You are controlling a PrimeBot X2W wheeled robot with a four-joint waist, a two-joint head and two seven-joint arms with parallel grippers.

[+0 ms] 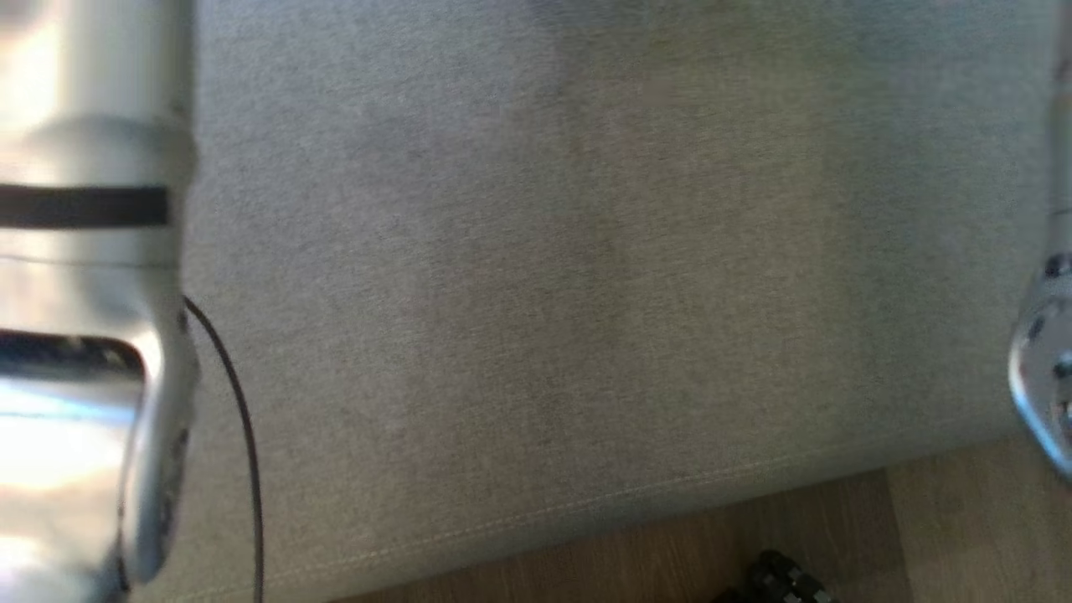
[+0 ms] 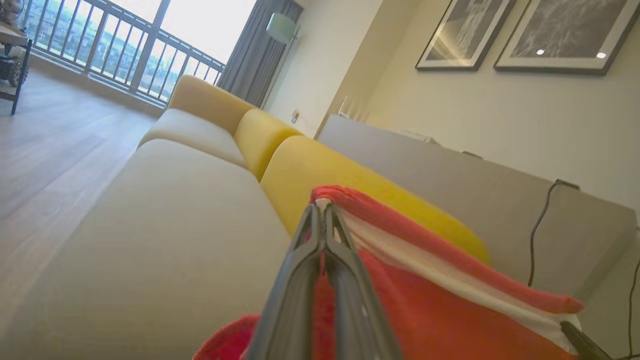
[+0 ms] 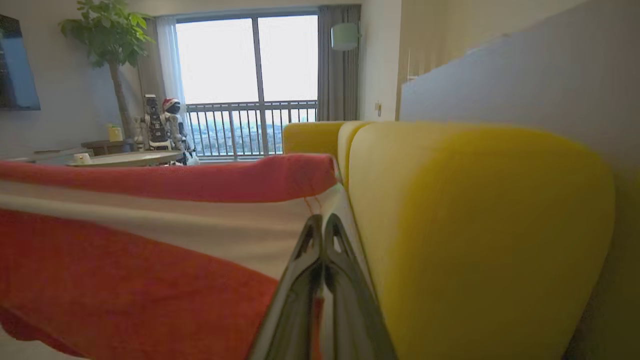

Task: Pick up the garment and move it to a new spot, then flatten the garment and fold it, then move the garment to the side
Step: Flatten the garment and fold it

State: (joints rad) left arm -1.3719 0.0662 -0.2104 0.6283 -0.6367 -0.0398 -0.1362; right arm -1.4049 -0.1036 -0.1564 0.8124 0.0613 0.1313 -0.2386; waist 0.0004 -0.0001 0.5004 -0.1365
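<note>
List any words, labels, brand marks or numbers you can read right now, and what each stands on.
None can be read.
The garment shows red and white bands, with no tag or print visible.
The framed pictures on the wall carry no lettering that I can make out.
The sofa seat is plain grey fabric.

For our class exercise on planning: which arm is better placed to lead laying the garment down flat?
Left, probably: left end effector, shut on the garment, faces open seat; right end effector crowds the yellow cushion.
</note>
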